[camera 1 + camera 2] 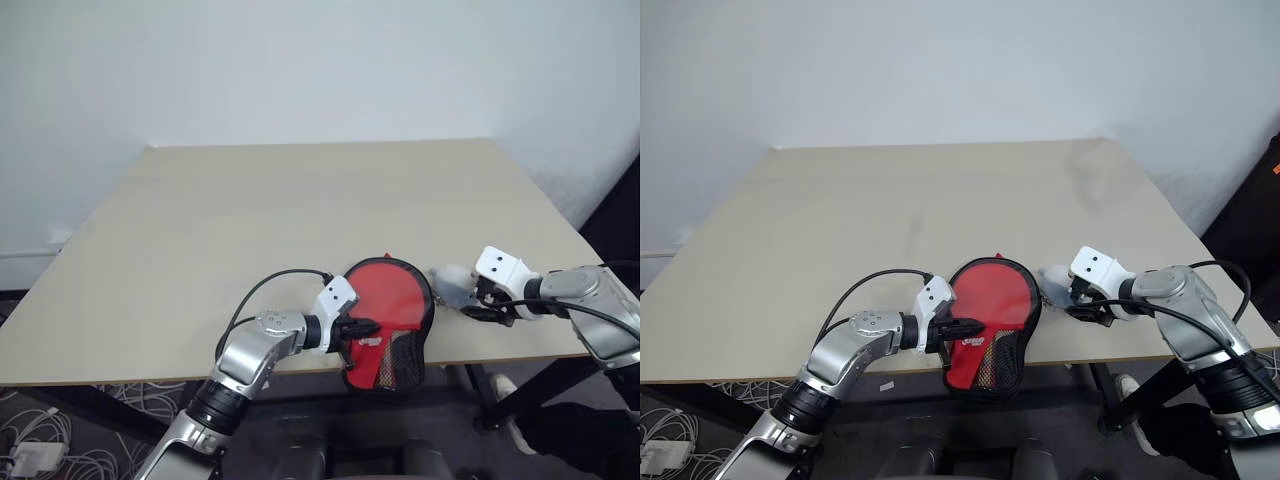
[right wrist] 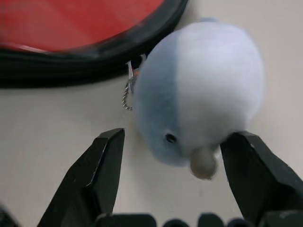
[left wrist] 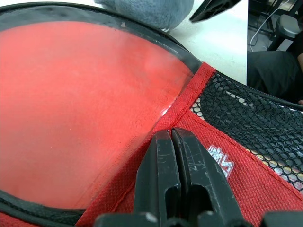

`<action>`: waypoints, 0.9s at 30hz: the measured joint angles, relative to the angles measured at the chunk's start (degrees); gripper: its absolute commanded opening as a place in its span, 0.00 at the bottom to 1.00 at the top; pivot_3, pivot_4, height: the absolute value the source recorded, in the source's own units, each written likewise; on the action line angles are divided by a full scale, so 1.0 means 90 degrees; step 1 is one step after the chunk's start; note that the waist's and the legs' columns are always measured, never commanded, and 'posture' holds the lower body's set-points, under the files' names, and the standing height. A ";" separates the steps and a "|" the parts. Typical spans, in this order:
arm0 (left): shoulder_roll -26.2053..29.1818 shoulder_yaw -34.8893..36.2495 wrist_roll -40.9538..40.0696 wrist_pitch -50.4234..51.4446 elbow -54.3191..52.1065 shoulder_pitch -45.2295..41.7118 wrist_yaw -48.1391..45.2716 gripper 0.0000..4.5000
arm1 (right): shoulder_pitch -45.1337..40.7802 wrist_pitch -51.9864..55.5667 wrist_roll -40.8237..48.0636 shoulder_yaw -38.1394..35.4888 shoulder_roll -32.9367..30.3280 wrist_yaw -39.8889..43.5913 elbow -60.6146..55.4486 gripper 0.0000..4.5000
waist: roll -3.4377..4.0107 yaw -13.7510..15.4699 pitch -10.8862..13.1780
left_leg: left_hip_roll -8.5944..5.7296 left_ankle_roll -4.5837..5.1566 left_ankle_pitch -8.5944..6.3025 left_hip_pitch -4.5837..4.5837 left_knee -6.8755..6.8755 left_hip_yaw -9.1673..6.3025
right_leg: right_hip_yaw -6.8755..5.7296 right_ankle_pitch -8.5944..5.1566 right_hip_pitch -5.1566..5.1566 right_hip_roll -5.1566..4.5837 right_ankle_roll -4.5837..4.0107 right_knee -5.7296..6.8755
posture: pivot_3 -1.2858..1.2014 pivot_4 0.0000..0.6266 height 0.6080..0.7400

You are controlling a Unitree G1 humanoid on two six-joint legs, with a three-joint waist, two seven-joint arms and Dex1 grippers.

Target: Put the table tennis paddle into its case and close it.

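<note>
Nothing here reads as clear text: the case carries a small white logo on its red fabric, just past the shut left gripper, but its characters can't be made out.

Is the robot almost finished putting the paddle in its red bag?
The case lies at the table's near edge. The left end effector is pinched shut on its red edge. The right end effector is open around the fuzzy ball chained to the case. Whether the zip is fully closed, I cannot tell.
</note>
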 measured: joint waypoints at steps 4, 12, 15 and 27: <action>0.0001 0.0001 0.0010 -0.0002 0.0018 -0.0009 -0.0020 0.00 | -0.0486 -0.0262 0.0141 -0.0172 -0.0221 0.0394 0.0154 0.70 | -0.0001 -0.0001 0.0001 | 0.0001 -0.0001 -0.0001 0.0001 0.0001 0.0000 | -0.0001 -0.0001 0.0001 0.0000 0.0000 -0.0001 | 0.52 0.00 0.68; -0.0021 -0.0009 0.0010 -0.0010 0.0046 -0.0032 -0.0030 0.00 | -0.1389 -0.0828 -0.0094 -0.0087 0.0094 0.0325 0.1441 0.70 | -0.0006 0.0001 0.0003 | 0.0001 -0.0005 -0.0004 0.0000 0.0002 0.0001 | 0.0000 -0.0001 0.0001 0.0000 -0.0001 -0.0003 | 0.52 0.00 0.68; -0.0027 -0.0011 0.0010 -0.0014 0.0045 -0.0030 -0.0024 0.00 | -0.1464 -0.1062 -0.0306 0.0051 0.0281 0.0210 0.1887 0.70 | -0.0006 0.0003 0.0003 | 0.0001 -0.0004 -0.0004 0.0000 0.0003 0.0001 | -0.0001 0.0000 0.0002 0.0001 -0.0001 -0.0002 | 0.52 0.00 0.68; -0.0035 -0.0006 0.0008 -0.0011 0.0014 0.0006 0.0025 0.00 | -0.0970 -0.1077 -0.0404 0.0143 0.0117 0.0800 0.1563 0.70 | -0.0006 0.0003 0.0001 | 0.0000 -0.0004 -0.0005 0.0002 0.0004 -0.0002 | -0.0001 -0.0001 0.0007 0.0001 0.0000 -0.0003 | 0.52 0.00 0.68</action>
